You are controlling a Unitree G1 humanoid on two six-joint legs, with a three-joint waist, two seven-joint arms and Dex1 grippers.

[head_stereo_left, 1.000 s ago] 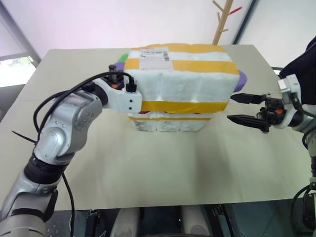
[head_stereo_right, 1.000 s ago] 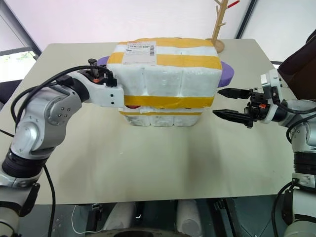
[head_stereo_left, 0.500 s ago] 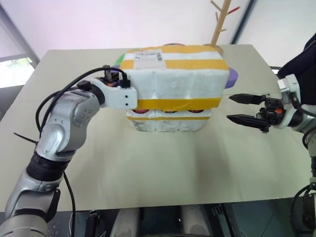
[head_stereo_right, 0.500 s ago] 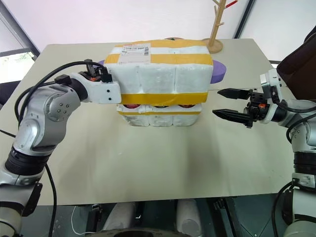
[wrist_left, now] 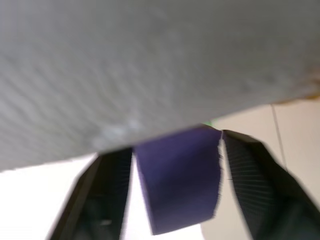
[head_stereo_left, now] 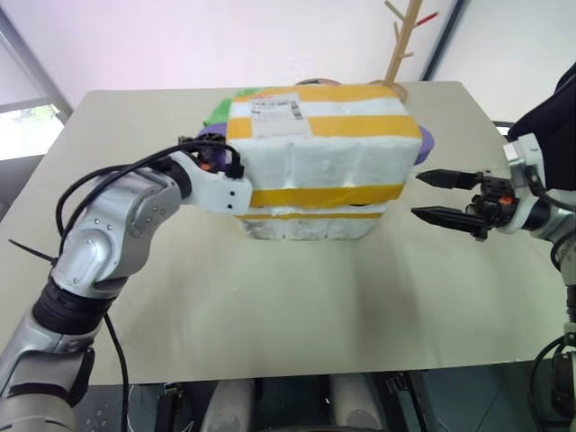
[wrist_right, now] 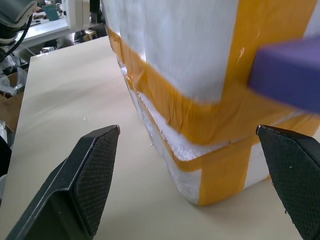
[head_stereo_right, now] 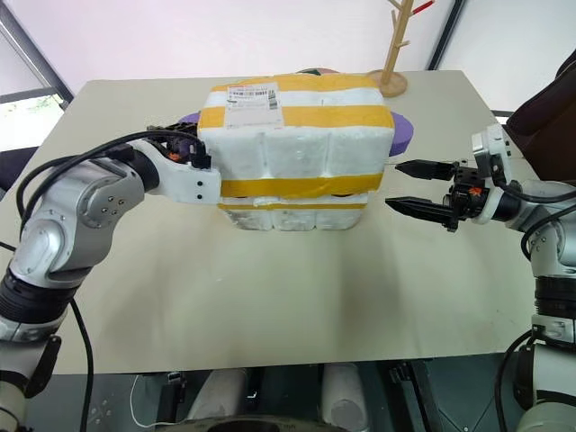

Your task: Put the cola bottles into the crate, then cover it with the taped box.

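Note:
The taped box [head_stereo_left: 324, 153], white foam with yellow stripes and a shipping label on top, sits squarely on the crate [head_stereo_left: 306, 228], whose yellow-banded base shows beneath it. The cola bottles are hidden under the box. My left gripper [wrist_left: 175, 145] is at the box's left end, its fingers spread apart under the white foam surface with nothing clamped between them. In the head views the box hides those fingers. My right gripper [head_stereo_left: 418, 195] hovers open just right of the box, pointing at its end and not touching it.
Purple pieces stick out from the box's left and right ends and a green one [head_stereo_left: 219, 108] shows at the box's back left. A wooden coat stand [head_stereo_left: 402, 45] rises at the table's far edge. Bare beige tabletop [head_stereo_left: 270, 306] stretches in front of the crate.
The box has come down from a raised, tilted position onto the crate, and the red caps seen in the gap are now covered. The right arm has not moved.

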